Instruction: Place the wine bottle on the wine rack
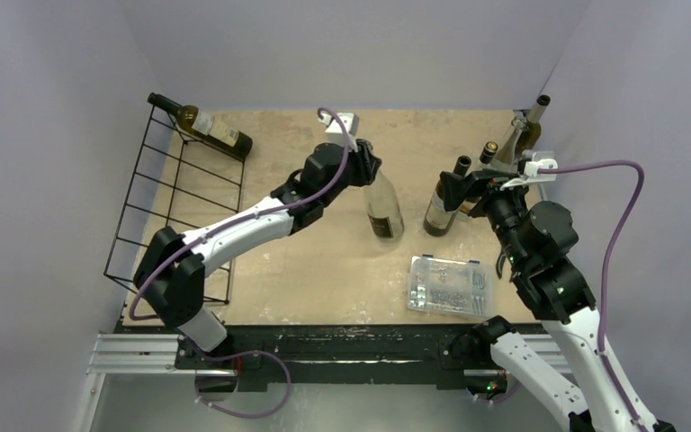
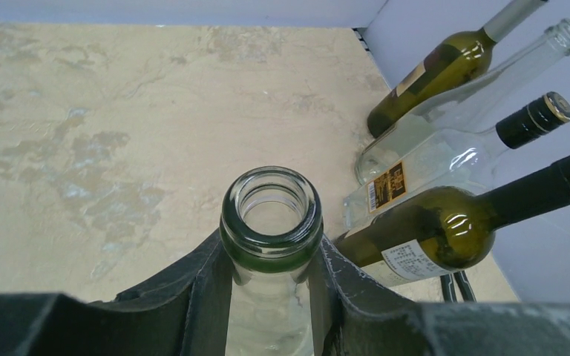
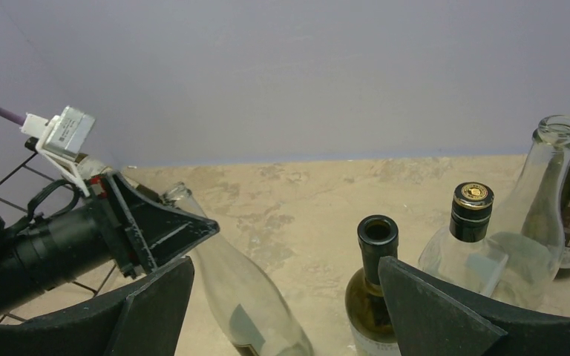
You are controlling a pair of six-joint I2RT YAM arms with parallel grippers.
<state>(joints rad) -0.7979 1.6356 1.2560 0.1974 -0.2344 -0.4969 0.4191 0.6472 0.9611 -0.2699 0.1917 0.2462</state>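
Clenched on the neck of a clear wine bottle [image 2: 271,215], the left end effector [image 2: 269,297] has one finger pressed to each side of the glass just below the open mouth. From above, the bottle's body hangs beneath this end effector and leans a little, its base low at the bench [image 1: 324,261]. Whether the base rests there cannot be told.

The wine rack [image 1: 175,207] stands well apart from the left end effector, off to its left past the arm's elbow, at the bench's left edge. A dark labelled bottle [image 1: 207,129] lies across the rack's far top row.

The right end effector [image 3: 286,297] is released, jaws spread wide and gripping nothing. Just inside its right finger stands a dark green bottle [image 3: 375,297] with an open mouth, upright on the bench. Beyond that finger are a clear bottle with a black and gold cap [image 3: 469,237], then a taller clear bottle [image 3: 545,185] with an open mouth. The held bottle shows ahead of this end effector, toward its left finger, tilted.

A clear plastic box [image 1: 448,286] sits on the bench behind the right end effector, near the arm bases.
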